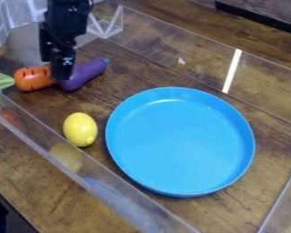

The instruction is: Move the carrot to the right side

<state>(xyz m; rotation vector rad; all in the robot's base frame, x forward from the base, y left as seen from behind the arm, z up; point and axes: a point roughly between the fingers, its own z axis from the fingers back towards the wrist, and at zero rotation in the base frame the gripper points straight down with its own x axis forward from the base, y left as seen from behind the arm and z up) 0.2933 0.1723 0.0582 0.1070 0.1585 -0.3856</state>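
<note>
While the carrot waits at the far left, these are the points that matter:

Gripper: points almost straight down, jaws wide apart, nothing between them.

Carrot: lies on the table at the left edge, just left of the fingertips; its right end is hidden behind them, so contact cannot be told.

Carrot axis: runs roughly left to right, green top toward the left edge, orange tip toward the eggplant.

Key relation: the gripper sits over the gap between carrot and eggplant, nearer the carrot's right end than its middle. Judged from this, the jaws need a small shift left to straddle the body across its short width.

Neighbours: eggplant just right of the carrot, close enough to be nudged on closing; lemon nearer the camera, well clear.

Destination: right side holds the blue plate; the carrot has not yet left its spot.
</note>
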